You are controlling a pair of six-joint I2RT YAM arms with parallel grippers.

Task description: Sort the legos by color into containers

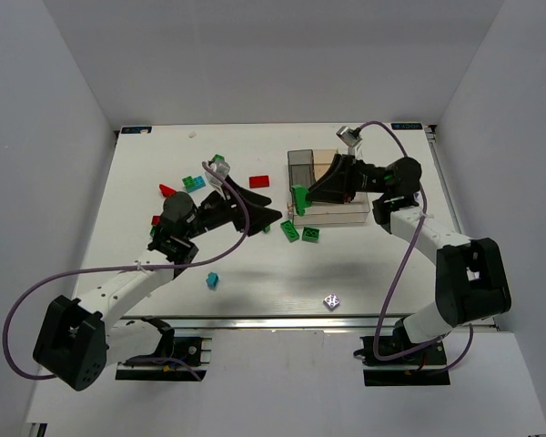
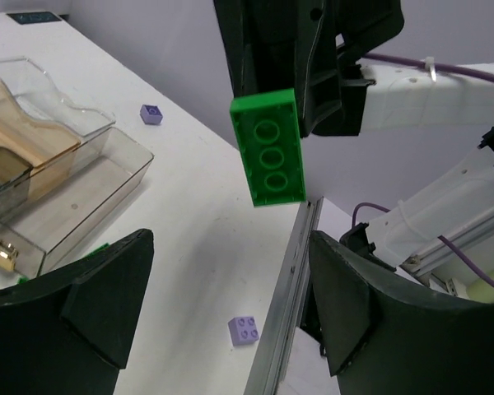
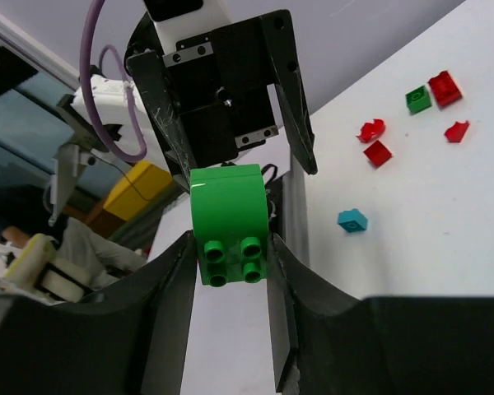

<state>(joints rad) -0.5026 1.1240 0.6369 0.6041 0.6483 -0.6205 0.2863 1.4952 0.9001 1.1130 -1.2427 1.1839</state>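
Note:
My right gripper (image 1: 302, 197) is shut on a bright green lego (image 1: 298, 198) and holds it off the table at the left end of the compartment tray (image 1: 302, 167). In the right wrist view the green lego (image 3: 229, 220) sits stud-end toward the camera between the fingers (image 3: 169, 304) of that gripper (image 3: 229, 255). My left gripper (image 1: 271, 217) is open and empty, just left of the held lego, facing it. In the left wrist view the left gripper (image 2: 230, 317) gapes wide below the green lego (image 2: 267, 146). The tray (image 2: 82, 185) lies to its left.
Two green legos (image 1: 300, 233) lie in front of the tray. A red lego (image 1: 259, 180), green and cyan ones (image 1: 194, 182) and a red piece (image 1: 166, 190) lie at left. A cyan lego (image 1: 212, 280) and a purple lego (image 1: 331, 300) lie near the front edge.

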